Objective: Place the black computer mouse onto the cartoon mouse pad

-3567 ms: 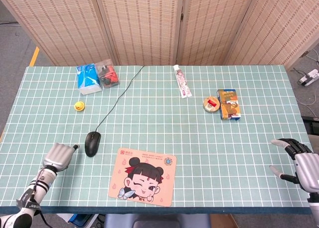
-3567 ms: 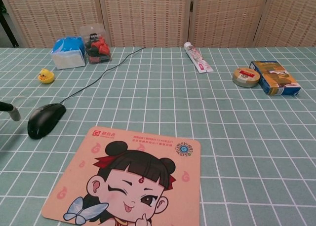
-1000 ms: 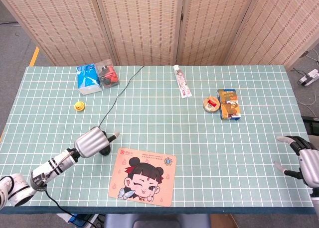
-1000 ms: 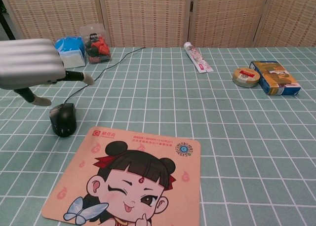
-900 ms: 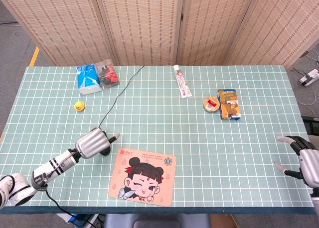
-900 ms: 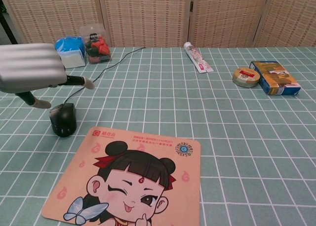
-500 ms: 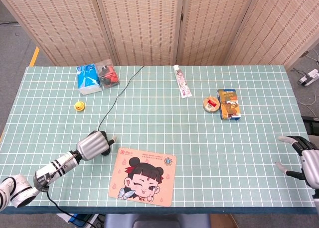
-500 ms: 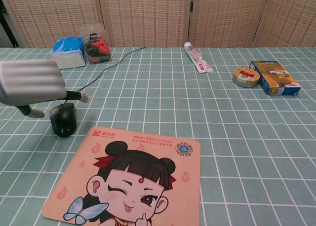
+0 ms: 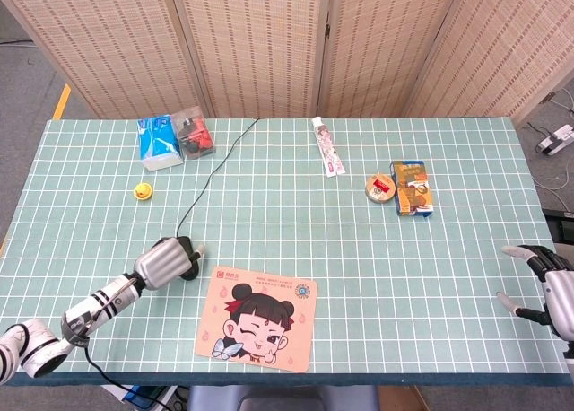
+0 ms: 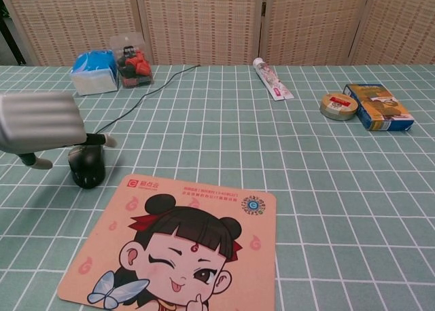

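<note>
Left hand, fingers spread and empty, hovers over the small glossy black corded computer mouse at ten o'clock of the peach cartoon-girl mouse pad; light, rigid and likely slick, it wants gripping across its flanks.

The black computer mouse is a wired, glossy unit resting on the green gridded tablecloth, just beside the upper left corner of the cartoon mouse pad and off it. Its cable runs toward the table's far edge. The pad lies flat, peach-coloured, printed with a winking girl with black hair buns.
</note>
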Action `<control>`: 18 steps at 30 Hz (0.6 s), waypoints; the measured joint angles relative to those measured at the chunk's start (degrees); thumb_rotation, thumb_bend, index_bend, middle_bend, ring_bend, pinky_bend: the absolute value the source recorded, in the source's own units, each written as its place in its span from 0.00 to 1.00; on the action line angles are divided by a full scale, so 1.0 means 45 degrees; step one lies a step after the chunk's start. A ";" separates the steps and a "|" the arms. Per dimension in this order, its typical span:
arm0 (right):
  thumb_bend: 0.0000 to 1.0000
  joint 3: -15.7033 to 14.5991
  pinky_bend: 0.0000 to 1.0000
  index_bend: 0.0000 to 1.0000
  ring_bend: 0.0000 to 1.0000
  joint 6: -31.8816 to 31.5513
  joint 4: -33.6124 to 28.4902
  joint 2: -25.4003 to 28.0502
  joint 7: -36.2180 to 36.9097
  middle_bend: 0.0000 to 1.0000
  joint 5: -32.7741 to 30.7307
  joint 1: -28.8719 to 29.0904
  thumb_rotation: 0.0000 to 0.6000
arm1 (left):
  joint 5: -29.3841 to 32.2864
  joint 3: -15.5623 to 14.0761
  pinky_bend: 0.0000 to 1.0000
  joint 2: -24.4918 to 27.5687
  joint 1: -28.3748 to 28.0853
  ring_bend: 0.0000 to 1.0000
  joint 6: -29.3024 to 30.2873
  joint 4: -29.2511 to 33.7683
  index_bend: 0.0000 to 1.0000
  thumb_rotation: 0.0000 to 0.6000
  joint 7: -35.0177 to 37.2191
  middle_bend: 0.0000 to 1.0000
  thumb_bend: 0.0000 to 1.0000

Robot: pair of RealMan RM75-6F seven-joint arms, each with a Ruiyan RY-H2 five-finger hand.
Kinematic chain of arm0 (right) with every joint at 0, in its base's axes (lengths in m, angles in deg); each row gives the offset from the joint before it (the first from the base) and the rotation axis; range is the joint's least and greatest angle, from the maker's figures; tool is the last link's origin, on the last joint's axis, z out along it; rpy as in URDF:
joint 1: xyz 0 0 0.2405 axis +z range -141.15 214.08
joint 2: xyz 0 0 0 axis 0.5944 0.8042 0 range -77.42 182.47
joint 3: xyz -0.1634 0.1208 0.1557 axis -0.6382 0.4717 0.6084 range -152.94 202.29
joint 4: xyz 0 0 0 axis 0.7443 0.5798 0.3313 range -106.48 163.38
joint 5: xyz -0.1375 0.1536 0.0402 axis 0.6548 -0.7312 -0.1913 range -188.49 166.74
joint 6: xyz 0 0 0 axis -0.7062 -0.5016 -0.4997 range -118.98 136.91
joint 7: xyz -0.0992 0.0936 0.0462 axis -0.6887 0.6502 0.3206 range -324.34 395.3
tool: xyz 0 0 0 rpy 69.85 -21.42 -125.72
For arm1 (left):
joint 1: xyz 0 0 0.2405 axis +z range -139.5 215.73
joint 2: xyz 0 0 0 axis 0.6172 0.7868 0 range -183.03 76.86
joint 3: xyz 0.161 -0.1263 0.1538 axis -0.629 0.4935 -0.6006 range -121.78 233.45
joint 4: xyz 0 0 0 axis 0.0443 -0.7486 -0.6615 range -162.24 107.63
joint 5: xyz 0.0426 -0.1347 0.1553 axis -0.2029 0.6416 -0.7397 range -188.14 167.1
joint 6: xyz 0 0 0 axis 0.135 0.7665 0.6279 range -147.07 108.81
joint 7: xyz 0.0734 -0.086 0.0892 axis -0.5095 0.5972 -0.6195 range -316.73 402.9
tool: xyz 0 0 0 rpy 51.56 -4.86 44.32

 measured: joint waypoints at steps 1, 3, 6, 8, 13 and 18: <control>0.16 0.0000 0.28 0.27 0.20 0.0004 -0.0001 -0.0002 -0.0005 0.29 0.0000 0.0001 1.00 | -0.0003 -0.0012 1.00 -0.0028 0.0014 1.00 0.0005 -0.0048 0.20 1.00 0.0038 1.00 0.07; 0.16 0.0001 0.28 0.27 0.20 0.0014 -0.0004 -0.0009 -0.0026 0.29 -0.0004 0.0005 1.00 | -0.0006 -0.0032 1.00 -0.0076 0.0037 1.00 0.0013 -0.0127 0.20 1.00 0.0094 1.00 0.07; 0.16 0.0002 0.28 0.27 0.20 0.0028 -0.0011 -0.0015 -0.0046 0.29 -0.0011 0.0008 1.00 | -0.0005 -0.0049 1.00 -0.0166 0.0077 1.00 0.0035 -0.0238 0.20 1.00 0.0135 1.00 0.07; 0.16 0.0005 0.28 0.27 0.20 0.0030 -0.0017 -0.0019 -0.0061 0.29 -0.0021 0.0007 1.00 | 0.0008 -0.0057 1.00 -0.0235 0.0102 1.00 0.0039 -0.0315 0.21 1.00 0.0144 1.00 0.07; 0.16 0.0011 0.28 0.27 0.20 0.0045 -0.0011 -0.0022 -0.0064 0.29 -0.0046 0.0004 1.00 | 0.0055 -0.0057 1.00 -0.0385 0.0130 1.00 0.0011 -0.0481 0.21 1.00 0.0185 1.00 0.07; 0.16 0.0022 0.28 0.27 0.20 0.0044 0.0001 -0.0021 -0.0052 0.29 -0.0067 -0.0002 1.00 | 0.0043 -0.0068 1.00 -0.0498 0.0118 0.98 -0.0029 -0.0595 0.21 1.00 0.0213 1.00 0.07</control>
